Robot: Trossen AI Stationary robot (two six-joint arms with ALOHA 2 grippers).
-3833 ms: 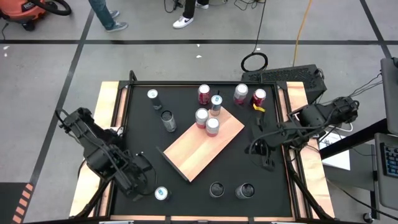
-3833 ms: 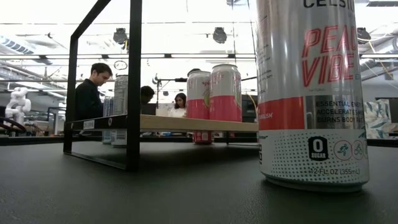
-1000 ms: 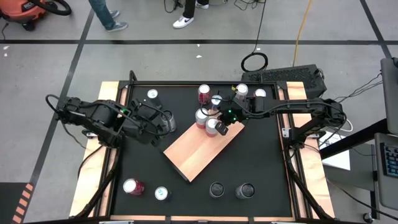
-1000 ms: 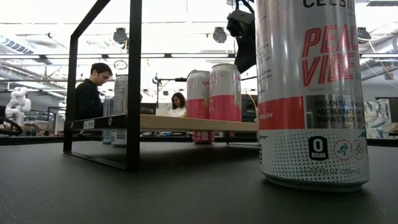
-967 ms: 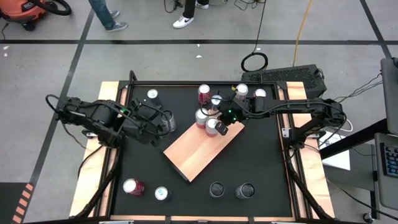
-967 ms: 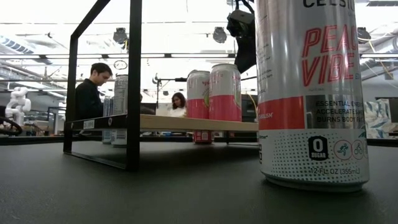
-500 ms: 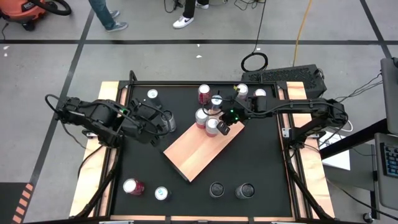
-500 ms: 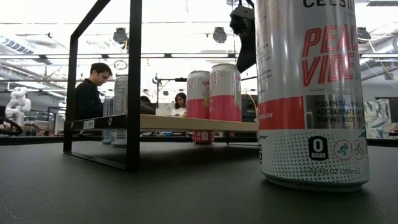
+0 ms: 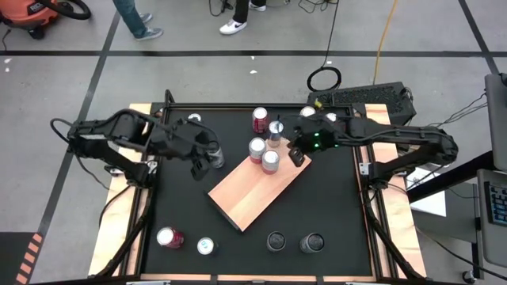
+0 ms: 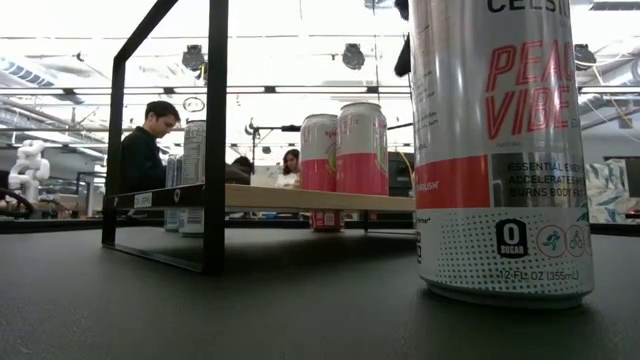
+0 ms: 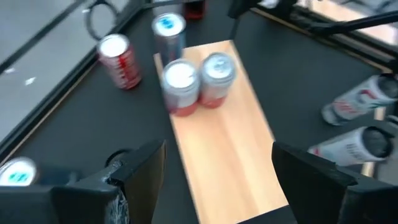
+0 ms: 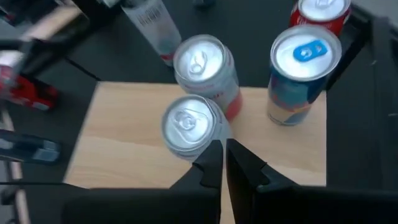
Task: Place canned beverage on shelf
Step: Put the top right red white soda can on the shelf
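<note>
The shelf (image 9: 253, 194) is a light wooden board lying slantwise at mid-table. Two silver-and-pink cans (image 9: 257, 148) (image 9: 270, 161) stand upright on its far end, also seen in the right wrist view (image 12: 202, 59) (image 12: 189, 124). My right gripper (image 12: 221, 165) is shut and hangs raised over the board's far right part (image 9: 297, 156), just short of the nearer can and touching nothing. My left gripper (image 9: 206, 161) is open at the shelf's left corner, beside a silver can (image 12: 152, 28). Only the board (image 11: 230, 143) shows between its fingers.
A blue-topped can (image 9: 275, 131) stands at the shelf's far corner; on the board or beside it, I cannot tell. A red can (image 9: 260, 119) stands behind it. More cans stand along the near edge (image 9: 170, 237) (image 9: 206, 246) (image 9: 311, 241) and at the far right (image 9: 330, 119).
My right gripper, still shut, has risen and drawn back from the two cans on the shelf toward the table's right edge. In the low view it has climbed almost out of the picture. My left wrist has turned and lifted a little, its gripper still open. No can has moved.
</note>
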